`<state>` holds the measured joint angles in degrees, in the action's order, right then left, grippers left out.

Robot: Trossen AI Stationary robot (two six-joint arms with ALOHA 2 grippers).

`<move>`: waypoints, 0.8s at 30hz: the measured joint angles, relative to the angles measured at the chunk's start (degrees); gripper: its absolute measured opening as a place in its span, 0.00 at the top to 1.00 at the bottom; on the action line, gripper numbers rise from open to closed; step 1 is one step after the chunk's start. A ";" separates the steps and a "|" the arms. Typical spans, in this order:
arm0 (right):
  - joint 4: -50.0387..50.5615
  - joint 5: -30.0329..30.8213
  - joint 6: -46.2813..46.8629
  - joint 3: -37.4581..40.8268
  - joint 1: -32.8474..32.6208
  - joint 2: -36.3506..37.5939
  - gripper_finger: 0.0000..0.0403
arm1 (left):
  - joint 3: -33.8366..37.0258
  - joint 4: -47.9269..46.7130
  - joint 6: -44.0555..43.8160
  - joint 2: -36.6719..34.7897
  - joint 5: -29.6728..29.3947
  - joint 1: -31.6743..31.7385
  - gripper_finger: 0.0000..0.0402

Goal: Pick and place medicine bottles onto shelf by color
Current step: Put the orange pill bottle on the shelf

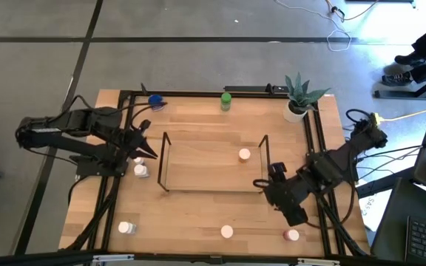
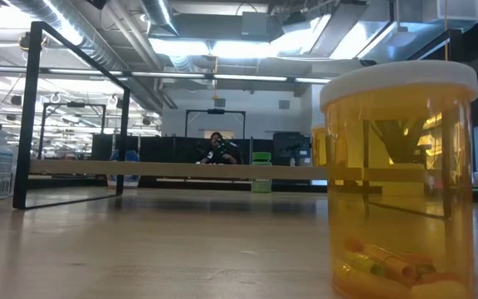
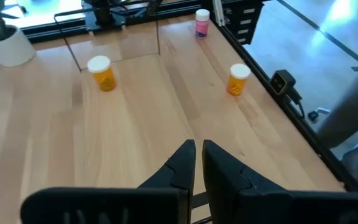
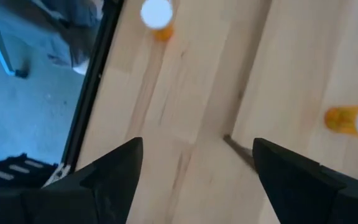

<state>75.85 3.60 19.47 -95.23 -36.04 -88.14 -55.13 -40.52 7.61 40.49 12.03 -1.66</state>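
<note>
Right pincer (image 1: 263, 182) apart, empty, beside shelf (image 1: 163, 159) end; could clip wire descending. Left pincer (image 1: 148, 150) together, idle.

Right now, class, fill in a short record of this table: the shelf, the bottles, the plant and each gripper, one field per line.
shelf: wire frame at mid-table
on shelf: one white-capped orange bottle
far edge: blue-capped bottle, green-capped bottle
near edge: white bottle, orange bottle, pink bottle
plant: far right corner
left gripper: shut, empty, beside shelf's left end
right gripper: open, empty, at shelf's near right corner
</note>
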 joint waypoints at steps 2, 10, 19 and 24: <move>-0.85 -0.01 0.01 0.63 -0.60 0.02 0.25 | 0.00 0.01 -1.65 0.00 -1.05 -1.47 0.94; -10.41 0.02 -0.01 1.74 0.37 0.00 0.25 | 0.00 -1.46 -12.33 -0.02 -5.69 -9.18 0.94; -19.01 -0.21 -0.18 1.74 0.99 0.00 0.25 | 0.00 -11.13 -32.29 0.00 -11.53 -16.31 0.94; -23.40 -0.18 -0.16 1.74 1.04 0.02 0.25 | 0.00 -12.47 -38.06 -0.01 -11.67 -17.91 0.94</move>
<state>52.46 3.42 19.31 -93.49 -35.00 -88.12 -55.13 -52.98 -30.44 40.48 0.36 -19.57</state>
